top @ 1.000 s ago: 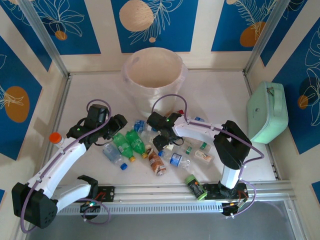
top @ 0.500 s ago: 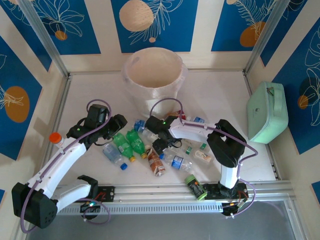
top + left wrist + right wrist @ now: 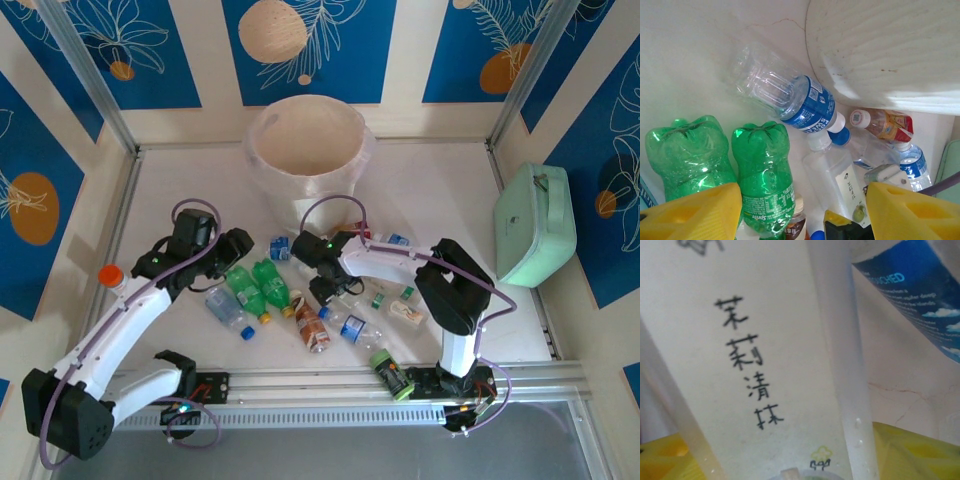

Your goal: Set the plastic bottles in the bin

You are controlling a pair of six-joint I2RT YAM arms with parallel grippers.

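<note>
**Right pincer closed on a white-label bottle, left pincer open by the green ones**

Top view: the bin point(image 3: 300, 205) stands upright at 12 o'clock on the table, mouth open. The plastic bottles point(image 3: 352, 326) lie in a loose heap at 6 o'clock from it. One orange-capped bottle point(image 3: 112, 278) lies apart at 9 o'clock. A green-capped one point(image 3: 390, 372) lies at 5 o'clock by the rail. A mint case point(image 3: 537, 225) sits at 3 o'clock. The left gripper point(image 3: 228, 265) is at the heap's 9 o'clock edge, beside two green bottles point(image 3: 242, 285). The right gripper point(image 3: 328, 291) is down in the heap's middle.

Left wrist view: the left gripper point(image 3: 800, 215) has its yellow fingers point(image 3: 690, 212) spread wide and clasps nothing. The green bottles point(image 3: 762, 185) lie side by side at 7 o'clock. A blue-label bottle point(image 3: 790, 97) lies at 12 o'clock, touching the bin point(image 3: 890, 50).

Right wrist view: the white-label bottle point(image 3: 765, 365) sits between the fingers point(image 3: 912, 450) of the right gripper point(image 3: 787, 455). They are partly closed against both its sides. Whether it is off the table cannot be told. Another blue label point(image 3: 910, 300) shows at 2 o'clock.
</note>
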